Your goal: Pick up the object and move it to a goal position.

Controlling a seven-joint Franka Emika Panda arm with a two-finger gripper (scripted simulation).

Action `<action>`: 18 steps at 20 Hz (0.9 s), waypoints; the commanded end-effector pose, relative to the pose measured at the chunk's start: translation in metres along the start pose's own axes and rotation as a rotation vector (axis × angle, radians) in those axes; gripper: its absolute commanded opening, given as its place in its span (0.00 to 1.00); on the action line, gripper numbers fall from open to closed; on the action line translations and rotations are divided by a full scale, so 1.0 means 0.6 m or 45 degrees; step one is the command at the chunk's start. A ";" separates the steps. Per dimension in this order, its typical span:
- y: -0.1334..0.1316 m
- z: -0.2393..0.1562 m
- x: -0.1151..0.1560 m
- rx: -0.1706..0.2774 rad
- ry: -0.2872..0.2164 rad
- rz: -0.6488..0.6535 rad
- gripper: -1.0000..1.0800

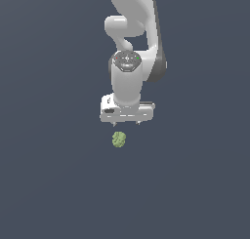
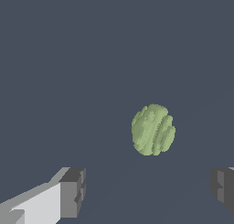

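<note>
Hovering over the object [image 1: 118, 139] [image 2: 153, 129], gripper [image 1: 126, 122] [image 2: 148, 193] fingers [image 2: 73, 191] spread wide, nothing held, probably lining up to straddle it.

Your arm [image 1: 128, 82] is glossy white with smooth, rounded link shells and a dark grey band running down one side of the upper links. You can see a round dark cap on the wrist joint, ringed with small pale marks and one tiny green dot. Below it sits a wide, flat white hand block with a small dark patch on its face. In the wrist view your fingers [image 2: 73, 193] are boxy, white-bodied, with ridged dark grey pads
</note>
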State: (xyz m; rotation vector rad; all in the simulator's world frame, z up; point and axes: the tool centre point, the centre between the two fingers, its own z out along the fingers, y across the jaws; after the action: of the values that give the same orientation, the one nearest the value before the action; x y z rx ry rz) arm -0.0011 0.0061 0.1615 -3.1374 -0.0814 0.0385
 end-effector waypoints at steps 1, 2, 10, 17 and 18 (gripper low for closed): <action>0.000 0.000 0.000 0.000 0.000 0.000 0.96; 0.000 -0.001 0.001 0.001 0.002 0.001 0.96; -0.024 -0.043 0.028 0.034 0.075 0.021 0.96; -0.015 -0.026 0.027 0.031 0.068 0.051 0.96; -0.012 -0.019 0.027 0.030 0.067 0.065 0.96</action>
State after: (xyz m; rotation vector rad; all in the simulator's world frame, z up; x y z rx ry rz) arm 0.0152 0.0169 0.1779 -3.1130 -0.0217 -0.0462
